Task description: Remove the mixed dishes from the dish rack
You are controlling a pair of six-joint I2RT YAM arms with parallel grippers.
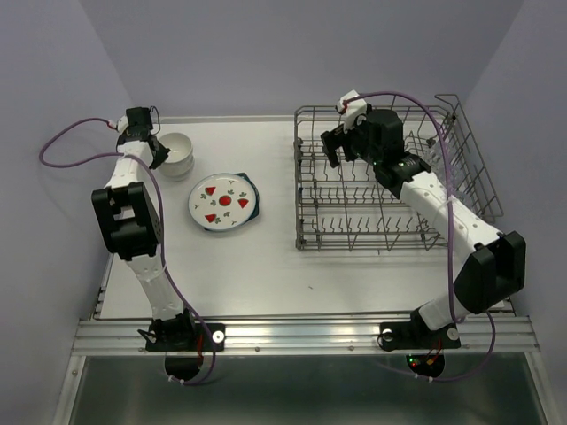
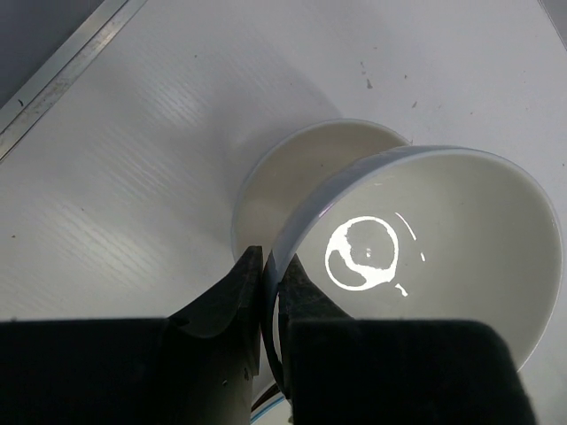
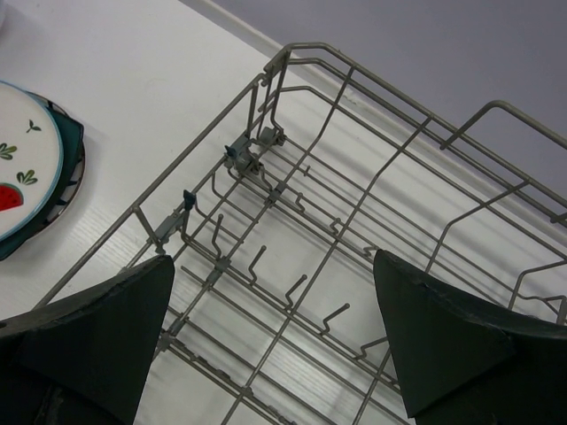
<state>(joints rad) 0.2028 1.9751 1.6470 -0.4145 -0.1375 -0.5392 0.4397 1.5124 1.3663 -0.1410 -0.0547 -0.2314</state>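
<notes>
From above, my left gripper point(image 1: 152, 149) sits at the white bowls point(image 1: 177, 156), far left. The strawberry plate point(image 1: 224, 203) lies on the teal plate point(image 1: 255, 189), beside the dish rack point(image 1: 390, 232). Left wrist: I'm pinched on the rim of the upper bowl point(image 2: 425, 248). Right wrist: my right gripper point(image 3: 273, 261) is spread wide above the rack's tines.

A: What is kept from view at the bowls?
B: The lower bowl point(image 2: 292, 177) is largely covered by the upper bowl point(image 2: 443, 248), whose near rim is lost between the fingers of the left gripper point(image 2: 268, 261).
A: And the plates?
B: The strawberry plate point(image 3: 22, 177) is cut by the right wrist view's left edge; only a rim of the teal plate point(image 3: 75, 142) is shown beneath it.
A: The dish rack point(image 1: 354, 221)?
B: From above, its far middle is masked by the right arm point(image 1: 425, 190). At the wrist it is cropped right and below, as are the finger bases of the right gripper point(image 3: 273, 266).
</notes>
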